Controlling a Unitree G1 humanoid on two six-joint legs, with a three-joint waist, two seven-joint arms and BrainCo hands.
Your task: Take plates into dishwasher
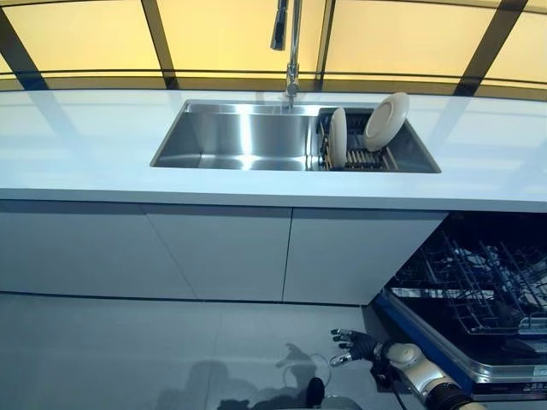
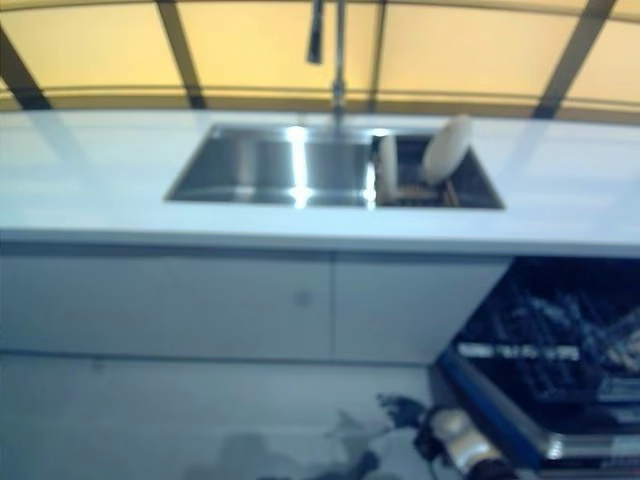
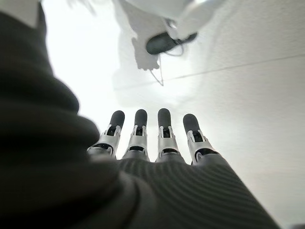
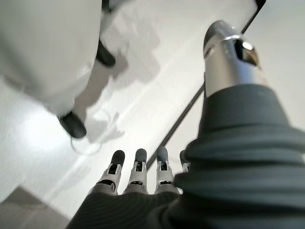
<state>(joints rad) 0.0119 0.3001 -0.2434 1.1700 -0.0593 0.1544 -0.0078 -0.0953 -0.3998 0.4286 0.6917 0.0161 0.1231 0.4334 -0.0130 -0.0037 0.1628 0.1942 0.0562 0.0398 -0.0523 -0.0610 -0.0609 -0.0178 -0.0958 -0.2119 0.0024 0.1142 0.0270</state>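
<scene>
Two cream plates stand on edge in a dark rack (image 1: 356, 159) at the right end of the sink: one upright (image 1: 338, 137), one leaning back (image 1: 386, 120). The dishwasher (image 1: 466, 333) is open at the lower right, its wire basket (image 1: 483, 286) pulled out. My right hand (image 1: 355, 344) hangs low in front of the dishwasher's left corner, far below the plates, open and holding nothing; its wrist view shows straight fingers (image 4: 138, 174) over the floor. My left hand (image 3: 152, 143) appears only in its wrist view, fingers straight, pointing at the floor, empty.
A tall faucet (image 1: 293, 51) rises behind the steel sink basin (image 1: 231, 137). A white countertop (image 1: 85, 145) runs the full width above pale cabinet fronts (image 1: 222, 252). Yellow-lit windows stand behind.
</scene>
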